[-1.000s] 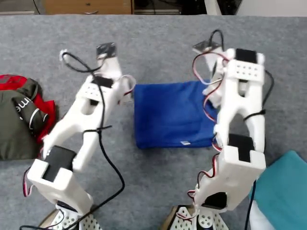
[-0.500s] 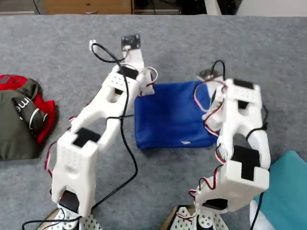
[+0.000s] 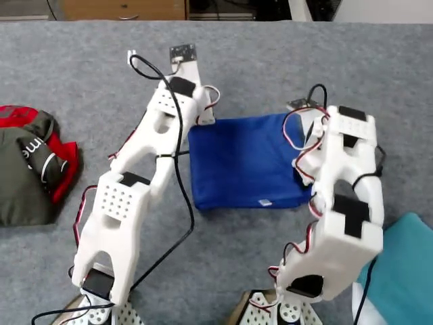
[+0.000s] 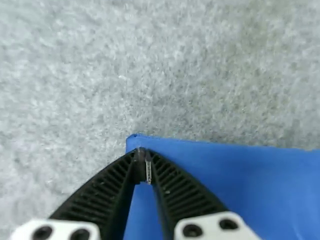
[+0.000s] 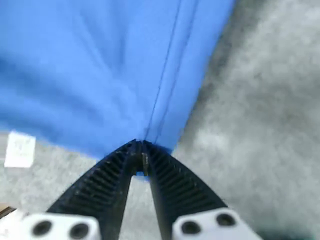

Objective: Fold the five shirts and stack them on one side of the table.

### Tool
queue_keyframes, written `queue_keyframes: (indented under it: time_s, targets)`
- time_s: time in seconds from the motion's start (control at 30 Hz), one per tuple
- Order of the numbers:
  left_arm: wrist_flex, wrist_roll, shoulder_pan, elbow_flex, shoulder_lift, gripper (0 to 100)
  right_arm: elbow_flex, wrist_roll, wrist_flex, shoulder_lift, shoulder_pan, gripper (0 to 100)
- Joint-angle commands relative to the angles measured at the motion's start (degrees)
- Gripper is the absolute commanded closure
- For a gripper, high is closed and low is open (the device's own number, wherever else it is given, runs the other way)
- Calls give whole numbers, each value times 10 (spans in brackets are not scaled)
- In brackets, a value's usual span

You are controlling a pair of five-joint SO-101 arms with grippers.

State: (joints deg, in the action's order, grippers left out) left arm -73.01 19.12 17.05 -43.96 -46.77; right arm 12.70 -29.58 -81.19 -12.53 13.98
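The left arm has swung in from the table's left side, bringing the left gripper (image 4: 141,161) to the far left corner of the blue shirt (image 3: 243,162), where its jaws are pressed together on the cloth. The right gripper (image 5: 140,152) has drawn back to the shirt's near right edge and sits closed and empty at the hem. The shirt lies folded mid-table (image 3: 81,68), between the arms.

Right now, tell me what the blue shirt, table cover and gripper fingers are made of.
The blue shirt: probably soft knit cloth, matte, with stitched seam lines. The table cover: grey felt or carpet, fuzzy and speckled. The fingers: black hard plastic, ribbed, likely printed.
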Motion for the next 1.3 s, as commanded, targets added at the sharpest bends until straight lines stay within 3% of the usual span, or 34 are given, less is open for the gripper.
queue_keyframes:
  time_s: [0.0, 0.23, 0.57, 0.73, 0.87, 1.0, 1.27]
  targets:
    - [-45, 0, -14, -74, 10, 981, -27, 7, -46, 113, 7, 994]
    - [-120, -1, -26, -94, 4, 981, 2, 4, -135, 265, 11, 991]
    - [-122, -32, -11, -63, 9, 981, 198, 11, -174, 395, 7, 989]
    - [-101, -42, -14, -61, 5, 981, 205, 177, -114, 412, 0, 923]
    - [-83, -48, -26, -56, 5, 981, 203, 340, -112, 369, -66, 779]
    - [-81, -47, -34, -56, 4, 981, 193, 474, -101, 294, -138, 708]
    - [-81, -47, -36, -56, 4, 981, 117, 520, -52, 161, -160, 606]
